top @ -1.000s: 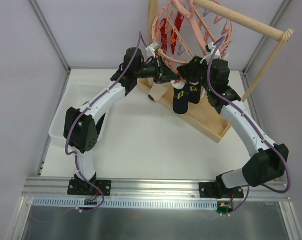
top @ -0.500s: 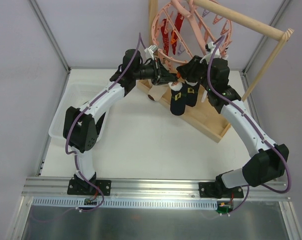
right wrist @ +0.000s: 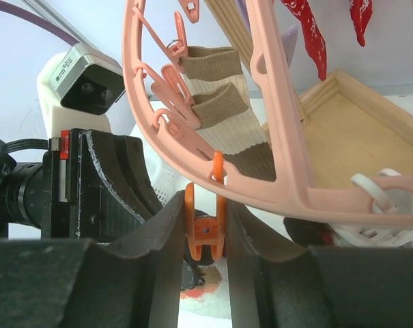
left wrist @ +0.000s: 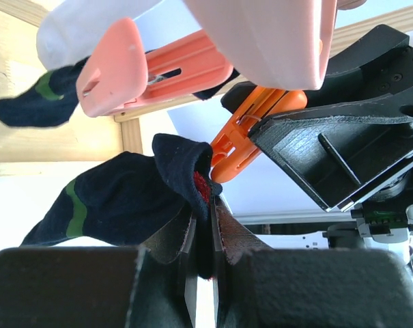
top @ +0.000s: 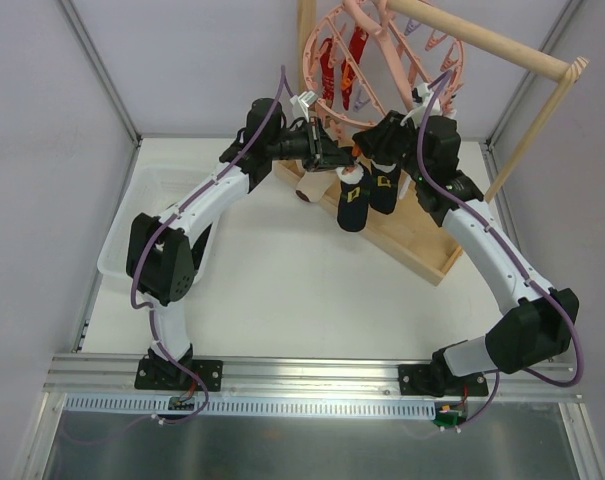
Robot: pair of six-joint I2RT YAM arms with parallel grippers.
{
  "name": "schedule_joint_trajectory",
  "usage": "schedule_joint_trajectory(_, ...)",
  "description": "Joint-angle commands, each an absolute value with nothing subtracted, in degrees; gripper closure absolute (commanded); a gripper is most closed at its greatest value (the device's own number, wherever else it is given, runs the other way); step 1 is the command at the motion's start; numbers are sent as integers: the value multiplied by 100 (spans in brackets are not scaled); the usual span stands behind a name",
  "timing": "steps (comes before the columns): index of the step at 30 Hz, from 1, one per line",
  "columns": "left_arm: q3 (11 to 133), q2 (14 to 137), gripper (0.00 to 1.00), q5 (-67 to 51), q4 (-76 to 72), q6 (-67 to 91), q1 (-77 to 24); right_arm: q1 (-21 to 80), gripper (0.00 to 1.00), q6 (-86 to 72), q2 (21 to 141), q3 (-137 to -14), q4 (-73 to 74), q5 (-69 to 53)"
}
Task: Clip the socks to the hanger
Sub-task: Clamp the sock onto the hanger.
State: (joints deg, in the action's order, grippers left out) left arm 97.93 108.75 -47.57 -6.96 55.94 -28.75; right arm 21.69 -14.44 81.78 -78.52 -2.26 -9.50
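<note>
**Cuff at the clip's mouth, thin grip on both sides**

The weak spot is right at the tips. The left gripper point(left wrist: 203, 229) holds only a narrow fold at the cuff of the dark sock point(left wrist: 117, 198), so dragging it sideways against the orange clip point(left wrist: 241, 140) could pull the fabric free. The clip could also bite too little cloth and drop the sock. If the right gripper point(right wrist: 205, 229) slides off the clip, the clip would likely close before the cuff is in.

The left jaws are pressed almost together on the cuff, which sits just beside the clip's mouth and not visibly inside it. The right jaws squeeze the orange clip, which hangs under the pink hanger point(right wrist: 281, 157).

Further out, a second dark sock point(left wrist: 29, 109) hangs from a pink clip point(left wrist: 121, 65). A striped sock point(right wrist: 223, 116) is clipped to the ring above the wooden tray point(right wrist: 343, 130).
</note>
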Motion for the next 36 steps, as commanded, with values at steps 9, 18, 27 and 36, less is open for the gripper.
schedule_joint_trajectory(9,10011,10477,100,-5177,-844,5432,-2830,2215,99,-950,8200,-8112,-606,-984)
schedule_joint_trajectory(18,9984,10459,100,-5291,-782,5300,-2848,2206,99,-905,8341,-8218,-650,-1020)
schedule_joint_trajectory(27,10177,10503,100,-5247,-782,5309,-2856,2206,99,-1177,8402,-8350,-431,-800)
schedule_joint_trajectory(36,10345,10547,100,-5309,-782,5352,-2892,2224,99,-1160,8358,-8306,-281,-519)
